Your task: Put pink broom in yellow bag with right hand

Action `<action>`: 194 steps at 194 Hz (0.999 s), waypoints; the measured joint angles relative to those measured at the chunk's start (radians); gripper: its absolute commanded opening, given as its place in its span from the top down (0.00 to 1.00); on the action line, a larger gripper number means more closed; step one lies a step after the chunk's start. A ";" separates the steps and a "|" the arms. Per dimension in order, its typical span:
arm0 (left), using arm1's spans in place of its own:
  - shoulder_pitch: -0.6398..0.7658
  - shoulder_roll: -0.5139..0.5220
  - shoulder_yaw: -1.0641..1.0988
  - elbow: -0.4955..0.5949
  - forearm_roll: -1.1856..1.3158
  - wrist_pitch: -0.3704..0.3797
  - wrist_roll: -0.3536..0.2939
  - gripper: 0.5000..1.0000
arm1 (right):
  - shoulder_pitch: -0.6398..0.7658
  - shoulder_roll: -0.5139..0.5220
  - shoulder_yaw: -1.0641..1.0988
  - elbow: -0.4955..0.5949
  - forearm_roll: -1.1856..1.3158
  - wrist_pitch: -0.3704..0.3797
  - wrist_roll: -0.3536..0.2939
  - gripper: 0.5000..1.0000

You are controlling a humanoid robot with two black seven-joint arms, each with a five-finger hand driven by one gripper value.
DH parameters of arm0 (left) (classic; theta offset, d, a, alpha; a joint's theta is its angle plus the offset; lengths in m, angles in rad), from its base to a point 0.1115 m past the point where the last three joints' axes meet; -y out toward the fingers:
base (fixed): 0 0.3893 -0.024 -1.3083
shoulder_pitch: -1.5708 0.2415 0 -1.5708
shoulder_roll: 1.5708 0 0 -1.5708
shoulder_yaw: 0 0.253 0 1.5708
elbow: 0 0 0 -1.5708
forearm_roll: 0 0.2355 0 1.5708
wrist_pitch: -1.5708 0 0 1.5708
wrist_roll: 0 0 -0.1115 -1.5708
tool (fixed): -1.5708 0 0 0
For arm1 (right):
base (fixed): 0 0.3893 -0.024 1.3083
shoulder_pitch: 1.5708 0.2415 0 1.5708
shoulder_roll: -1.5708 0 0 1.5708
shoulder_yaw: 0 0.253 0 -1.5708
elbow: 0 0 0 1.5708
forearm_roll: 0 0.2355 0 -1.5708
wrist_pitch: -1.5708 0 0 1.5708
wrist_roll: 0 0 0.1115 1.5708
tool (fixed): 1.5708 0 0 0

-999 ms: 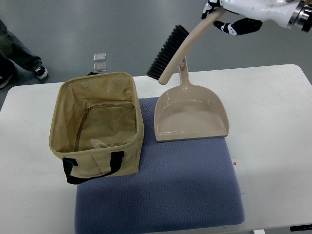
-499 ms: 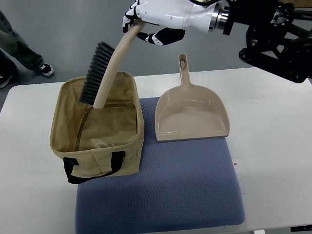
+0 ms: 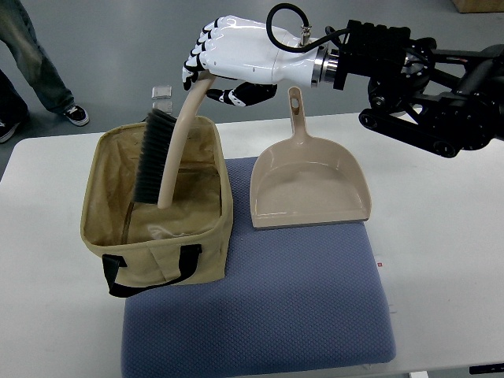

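The bag (image 3: 157,203) stood open-topped, its mouth partly filled by the broom (image 3: 164,153). Just right, the dustpan (image 3: 309,183) blocked the mat (image 3: 260,307) (handle upward). The mat's near half seemed unobstructed.

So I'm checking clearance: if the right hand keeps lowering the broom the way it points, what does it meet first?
Probably the inside floor of the yellow bag; the broom in the right hand already points into its open mouth, though depth is unclear.

The robot hand (image 3: 224,67) is glossy white with black fingertips, a looping black cable and black forearm.
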 measured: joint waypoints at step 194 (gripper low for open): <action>0.000 0.000 0.000 0.000 0.000 0.000 0.000 0.00 | -0.438 -0.077 0.677 -0.207 0.733 0.426 -0.008 0.33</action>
